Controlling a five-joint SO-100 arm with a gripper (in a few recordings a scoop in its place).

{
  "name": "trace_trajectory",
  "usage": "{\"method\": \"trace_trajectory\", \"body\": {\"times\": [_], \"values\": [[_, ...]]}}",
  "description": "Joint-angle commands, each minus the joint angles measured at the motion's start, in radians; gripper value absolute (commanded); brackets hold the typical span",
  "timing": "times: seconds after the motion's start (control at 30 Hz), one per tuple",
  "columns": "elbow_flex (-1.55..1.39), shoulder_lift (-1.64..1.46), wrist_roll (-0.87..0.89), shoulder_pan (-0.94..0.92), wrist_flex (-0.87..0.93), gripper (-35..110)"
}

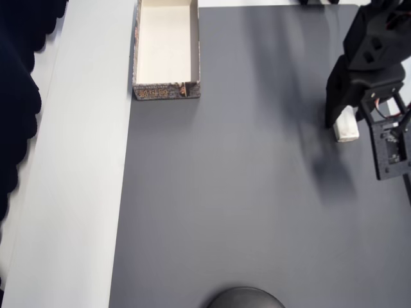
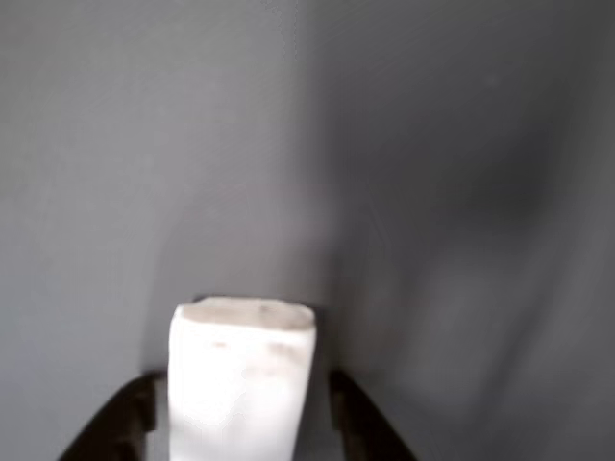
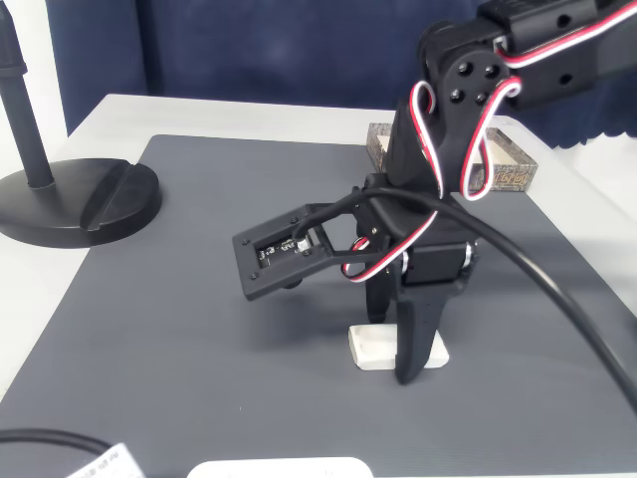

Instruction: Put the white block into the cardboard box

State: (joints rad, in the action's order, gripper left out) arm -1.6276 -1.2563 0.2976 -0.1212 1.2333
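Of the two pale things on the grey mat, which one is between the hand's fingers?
The small white oblong block, lying on the mat at the hand. The long cardboard box with a cream inside stands apart, at the mat's far corner.

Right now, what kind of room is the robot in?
Probably a lab or workshop bench. A dark grey mat covers a white table, a black round-based stand holds equipment, and the robot's hand reaches a white block.
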Motion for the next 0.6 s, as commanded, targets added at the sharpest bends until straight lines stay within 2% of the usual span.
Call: {"method": "trace_trajectory", "body": {"times": [0.0,0.17,0.57], "values": [[0.049,0.002,0.038,0.015,-0.006,21],[0.061,0.003,0.083,0.015,-0.002,20],[0.063,0.006,0.054,0.006,0.078,18]]}}
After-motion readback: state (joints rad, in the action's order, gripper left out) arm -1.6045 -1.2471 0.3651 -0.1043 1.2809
